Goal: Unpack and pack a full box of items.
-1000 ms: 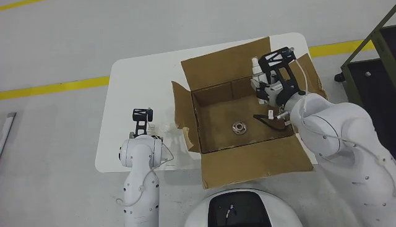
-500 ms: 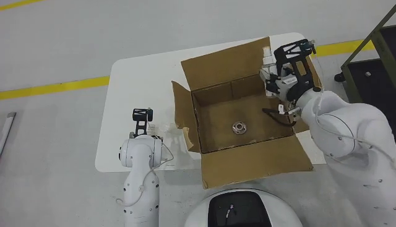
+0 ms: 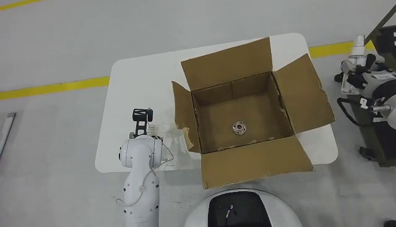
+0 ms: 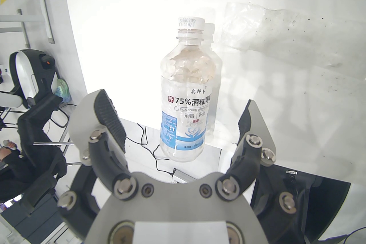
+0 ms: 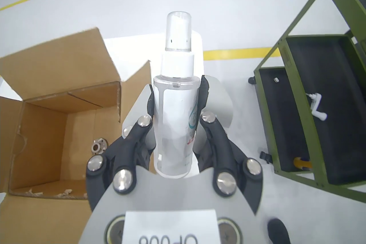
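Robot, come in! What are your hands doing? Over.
Right gripper shut on spray bottle, past the table edge. Left gripper open, facing clear bottle on its side. Box open, one metal fitting inside. Nothing blocking.

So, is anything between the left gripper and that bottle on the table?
Nothing visible. The left gripper is open, with the bottle lying on its side just ahead of its fingers. Its shadow falls right beside it, not in front.
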`<state>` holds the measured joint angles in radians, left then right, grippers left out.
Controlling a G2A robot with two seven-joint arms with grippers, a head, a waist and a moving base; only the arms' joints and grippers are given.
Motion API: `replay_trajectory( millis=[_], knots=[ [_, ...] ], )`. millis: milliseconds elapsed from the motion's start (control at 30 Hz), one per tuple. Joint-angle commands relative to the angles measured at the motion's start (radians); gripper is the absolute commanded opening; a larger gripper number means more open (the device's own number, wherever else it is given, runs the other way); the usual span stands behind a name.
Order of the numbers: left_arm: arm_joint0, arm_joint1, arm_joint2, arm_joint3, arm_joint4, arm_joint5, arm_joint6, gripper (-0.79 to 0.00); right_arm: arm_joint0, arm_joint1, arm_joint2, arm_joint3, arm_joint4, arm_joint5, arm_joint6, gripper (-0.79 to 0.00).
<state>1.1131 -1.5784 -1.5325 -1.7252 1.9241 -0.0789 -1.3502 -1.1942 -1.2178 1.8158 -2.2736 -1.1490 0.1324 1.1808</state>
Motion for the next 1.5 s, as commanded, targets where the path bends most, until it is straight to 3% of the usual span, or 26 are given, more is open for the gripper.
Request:
replay_trajectory(
  millis=[0, 300, 600, 967, 1467],
  knots=[
    [0.000, 0.000, 0.000, 0.000, 0.000, 0.000, 0.000, 0.000, -0.048, 0.001, 0.019, -0.015, -0.003, -0.006, 0.017, -0.785],
    [0.000, 0.000, 0.000, 0.000, 0.000, 0.000, 0.000, 0.000, -0.277, 0.002, 0.082, -0.019, -0.010, -0.049, 0.003, -0.785],
    [0.000, 0.000, 0.000, 0.000, 0.000, 0.000, 0.000, 0.000, -0.410, -0.004, 0.000, 0.073, -0.016, -0.074, -0.107, -0.785],
    [0.000, 0.000, 0.000, 0.000, 0.000, 0.000, 0.000, 0.000, -0.347, -0.002, -0.115, 0.189, -0.072, -0.103, -0.149, -0.785],
    [0.000, 0.000, 0.000, 0.000, 0.000, 0.000, 0.000, 0.000, -0.324, -0.002, -0.166, 0.267, -0.081, -0.086, -0.154, -0.785]
  ],
)
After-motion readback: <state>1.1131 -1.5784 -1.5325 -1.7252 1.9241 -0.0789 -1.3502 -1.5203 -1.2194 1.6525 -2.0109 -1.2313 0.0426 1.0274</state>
